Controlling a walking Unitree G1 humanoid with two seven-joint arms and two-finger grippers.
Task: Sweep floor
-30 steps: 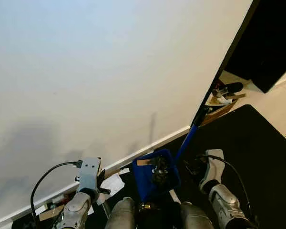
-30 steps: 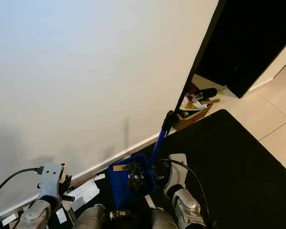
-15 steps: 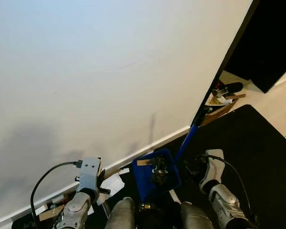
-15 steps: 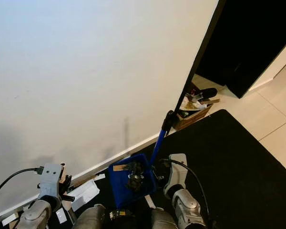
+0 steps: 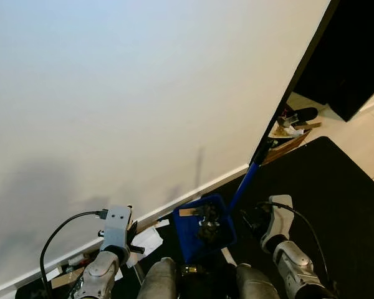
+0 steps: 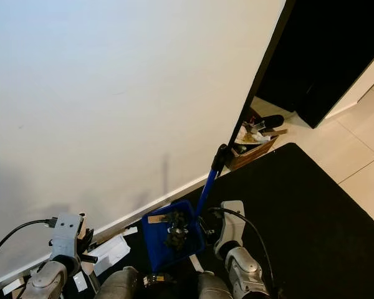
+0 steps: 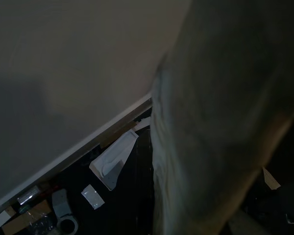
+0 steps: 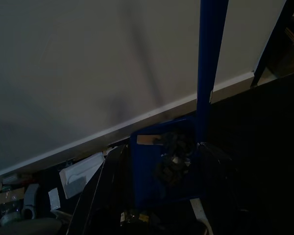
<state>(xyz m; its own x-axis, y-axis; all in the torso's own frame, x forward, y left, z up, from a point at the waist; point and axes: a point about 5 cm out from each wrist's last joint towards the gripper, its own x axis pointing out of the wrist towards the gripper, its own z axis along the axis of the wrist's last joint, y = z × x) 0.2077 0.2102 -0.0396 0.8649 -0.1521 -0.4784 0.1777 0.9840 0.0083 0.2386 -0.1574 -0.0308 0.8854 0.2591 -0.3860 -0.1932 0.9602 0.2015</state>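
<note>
Left eye view: blue dustpan [image 5: 202, 229] sits on the black mat [image 5: 336, 205] right in front of the robot's legs, between the two arms, near the white baseboard [image 5: 174, 202]. Pan holds a clump of dark debris [image 5: 207, 228] plus a tan scrap [image 5: 187, 212] at its back edge. Its blue handle [image 5: 244, 184] runs up and away from the pan, tilted toward the dark door-frame edge [image 5: 299, 81], ending in a black grip. Right gripper [image 5: 254, 219] is just beside the base of that handle, on the pan's right side; fingers are mostly hidden by the wrist housing, so can't tell if they're apart, together, or clamped on the handle, and contact isn't confirmed. Right wrist view is dark but shows the handle [image 8: 209, 68] upright and close, the pan [image 8: 164, 161] with debris below it. Left gripper [image 5: 132, 240] is low on the left, near the baseboard, above scattered white paper [image 5: 148, 240]; finger spacing can't be read there either. Left wrist view is dim: a pale blurred shape close to the lens, white paper pieces [image 7: 112, 159] and small litter on dark floor along the baseboard. A low cardboard tray of odds and ends [image 5: 287, 134] lies past the mat by the doorway, on pale tile [image 5: 361, 134].
</note>
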